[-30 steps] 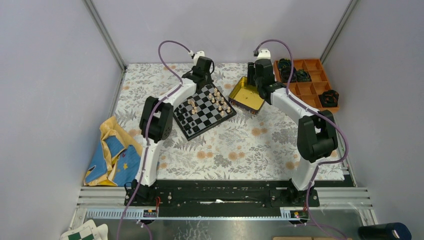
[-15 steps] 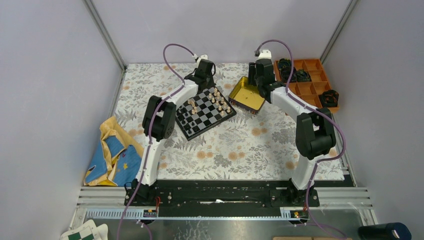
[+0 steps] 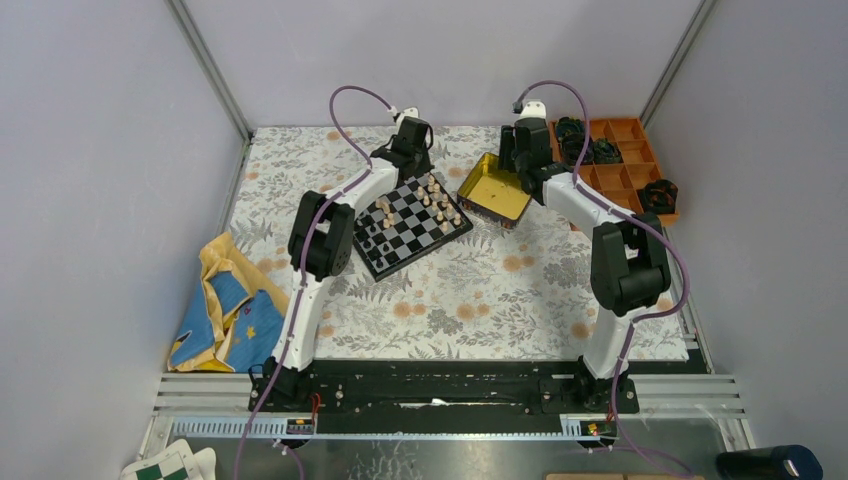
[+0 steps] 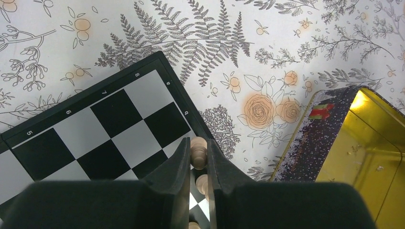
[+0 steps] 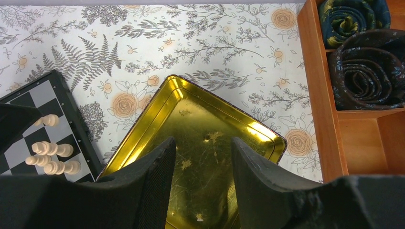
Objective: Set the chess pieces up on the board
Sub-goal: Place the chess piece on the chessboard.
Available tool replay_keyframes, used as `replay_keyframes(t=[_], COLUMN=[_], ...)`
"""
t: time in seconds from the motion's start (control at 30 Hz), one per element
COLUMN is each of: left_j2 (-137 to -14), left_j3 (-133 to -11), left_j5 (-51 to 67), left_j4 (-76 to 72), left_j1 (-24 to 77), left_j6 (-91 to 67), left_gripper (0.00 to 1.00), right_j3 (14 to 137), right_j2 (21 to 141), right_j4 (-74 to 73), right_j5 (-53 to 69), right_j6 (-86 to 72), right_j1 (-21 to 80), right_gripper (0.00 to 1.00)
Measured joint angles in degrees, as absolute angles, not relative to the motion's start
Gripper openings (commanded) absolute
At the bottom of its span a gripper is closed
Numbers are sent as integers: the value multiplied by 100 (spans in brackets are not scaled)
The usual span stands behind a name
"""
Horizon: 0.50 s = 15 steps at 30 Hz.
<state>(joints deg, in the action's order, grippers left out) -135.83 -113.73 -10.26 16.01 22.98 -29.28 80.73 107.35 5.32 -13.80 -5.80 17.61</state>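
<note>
The black-and-grey chessboard (image 3: 412,223) lies left of centre, with tan pieces (image 3: 437,200) along its far right side and black pieces (image 3: 371,236) on its near left. My left gripper (image 4: 197,149) is shut on a tan chess piece (image 4: 198,151) at the board's far right corner; another tan piece (image 4: 202,182) stands just in front of it. The board's corner (image 4: 119,121) fills the lower left of the left wrist view. My right gripper (image 5: 203,148) is open and empty above the gold tin (image 5: 200,138). Tan pieces (image 5: 50,151) also show in the right wrist view.
The gold tin (image 3: 492,190) sits just right of the board. An orange compartment tray (image 3: 620,165) with dark rolled items stands at the far right. A yellow-and-blue cloth (image 3: 225,305) lies at the left. A green-and-white checkered item (image 3: 170,465) lies below the rail.
The left arm has shifted slightly right toward the board's far corner. The right arm has shifted slightly right over the tin.
</note>
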Motion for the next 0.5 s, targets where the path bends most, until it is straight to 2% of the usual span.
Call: replay_keyframes(t=[0.5], left_j2=[-13585], left_j3=[-11375], left_j5=[-1070], left_j4=[1796], left_j1=[2298], left_j6=[-2851], left_gripper=[3], right_j3=[8077], right_j2=[10798], right_j4=[550], right_j5=[-1238], right_j6=[-657], right_j1=[1704], right_gripper=[53])
